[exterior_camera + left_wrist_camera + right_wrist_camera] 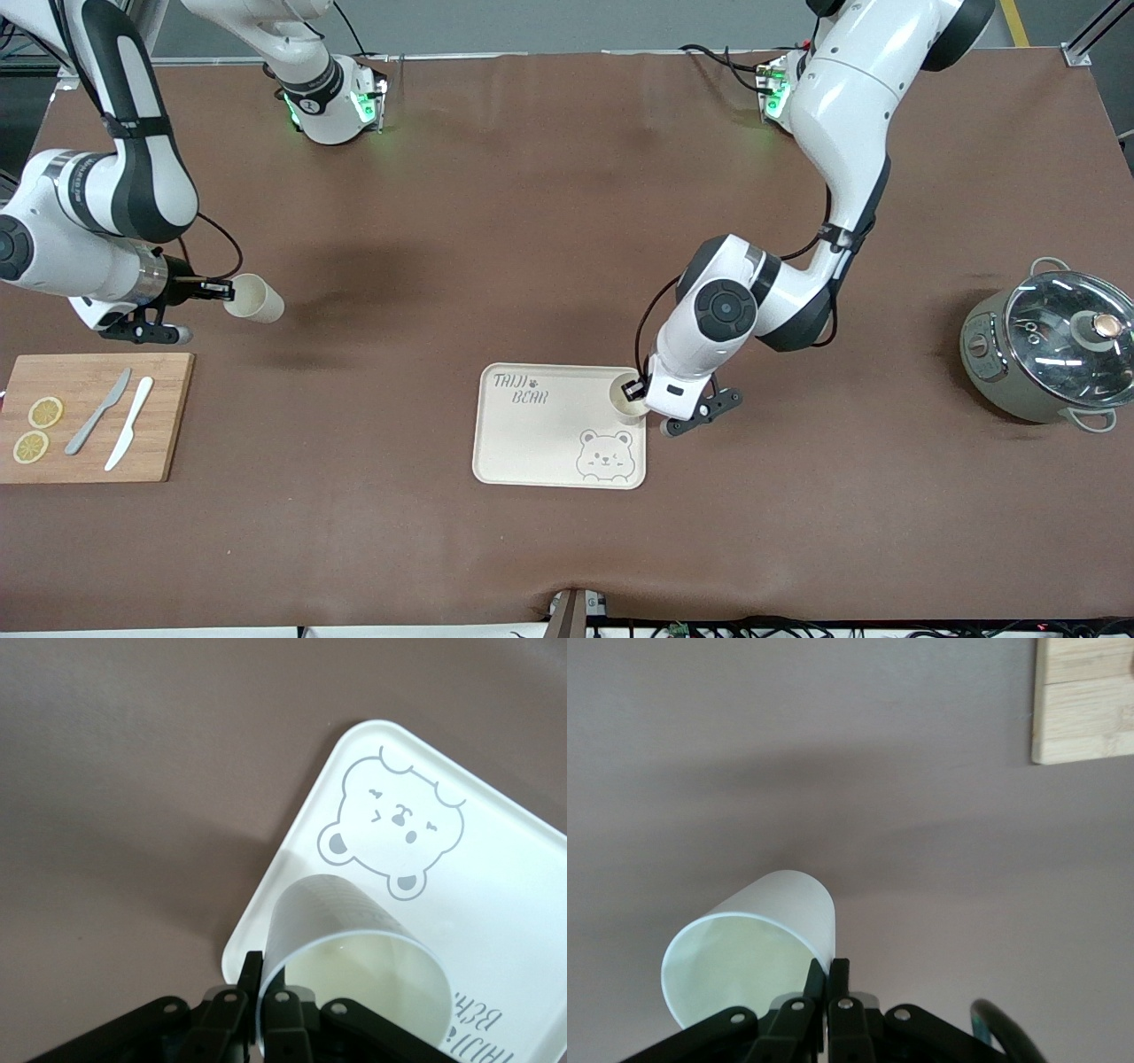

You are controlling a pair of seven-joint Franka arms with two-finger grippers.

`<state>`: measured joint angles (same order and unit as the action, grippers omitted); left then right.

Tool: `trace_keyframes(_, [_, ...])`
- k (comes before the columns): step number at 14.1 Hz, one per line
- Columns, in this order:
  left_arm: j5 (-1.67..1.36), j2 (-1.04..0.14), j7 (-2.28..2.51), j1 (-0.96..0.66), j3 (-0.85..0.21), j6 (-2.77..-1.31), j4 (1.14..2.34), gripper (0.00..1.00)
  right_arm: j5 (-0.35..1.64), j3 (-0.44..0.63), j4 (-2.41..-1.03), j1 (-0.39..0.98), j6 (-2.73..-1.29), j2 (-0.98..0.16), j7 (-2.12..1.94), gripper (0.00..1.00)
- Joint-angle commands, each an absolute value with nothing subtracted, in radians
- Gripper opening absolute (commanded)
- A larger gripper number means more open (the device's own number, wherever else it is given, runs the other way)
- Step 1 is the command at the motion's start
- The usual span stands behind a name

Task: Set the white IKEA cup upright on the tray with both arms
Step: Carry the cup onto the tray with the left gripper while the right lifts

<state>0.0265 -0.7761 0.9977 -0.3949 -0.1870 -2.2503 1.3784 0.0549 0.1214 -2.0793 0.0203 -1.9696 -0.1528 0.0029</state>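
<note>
My left gripper (634,388) is shut on the rim of a white cup (625,396), one finger inside and one outside. It holds the cup mouth up at the corner of the cream tray (532,443) nearest the left arm's base. The left wrist view shows this cup (354,966), the left gripper (264,992) and the tray's bear drawing (394,824). My right gripper (220,289) is shut on the rim of a second white cup (255,299). That cup is held tilted in the air, mouth up, over the brown table near the cutting board. The right wrist view shows it (757,943) in the right gripper (830,979).
A wooden cutting board (168,416) with two lemon slices (38,429) and two knives (115,422) lies at the right arm's end; its corner shows in the right wrist view (1085,709). A grey pot with a glass lid (1050,350) stands at the left arm's end.
</note>
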Motion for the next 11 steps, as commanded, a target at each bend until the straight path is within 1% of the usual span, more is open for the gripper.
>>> trace_keyframes(1, [0.011, -0.839, 1.012, -0.419, -0.157, -2.270, 1.310, 0.00, 0.061, 0.123, -2.002, 0.083, -1.876, -0.153, 0.138, 0.00])
trace_keyframes(4, [0.011, -0.865, 1.015, -0.419, -0.156, -2.350, 1.312, 0.00, 0.061, 0.123, -1.948, 0.179, -1.835, -0.155, 0.314, 0.00])
trace_keyframes(6, [0.011, -0.877, 1.025, -0.419, -0.156, -2.372, 1.313, 0.00, 0.064, 0.121, -1.886, 0.250, -1.821, -0.184, 0.440, 0.00])
trace_keyframes(7, [0.011, -0.877, 1.025, -0.413, -0.156, -2.372, 1.315, 0.07, 0.064, 0.121, -1.858, 0.290, -1.819, -0.202, 0.518, 0.00])
trace_keyframes(8, [0.014, -0.876, 1.022, -0.411, -0.155, -2.372, 1.316, 0.57, 0.064, 0.121, -1.832, 0.326, -1.819, -0.222, 0.597, 0.00])
trace_keyframes(9, [0.023, -0.873, 1.017, -0.417, -0.149, -2.372, 1.316, 1.00, 0.064, 0.121, -1.806, 0.351, -1.819, -0.244, 0.647, 0.00])
trace_keyframes(11, [0.025, -0.851, 1.016, -0.413, -0.138, -2.359, 1.315, 1.00, 0.107, 0.123, -1.749, 0.388, -1.815, -0.291, 0.725, 0.00])
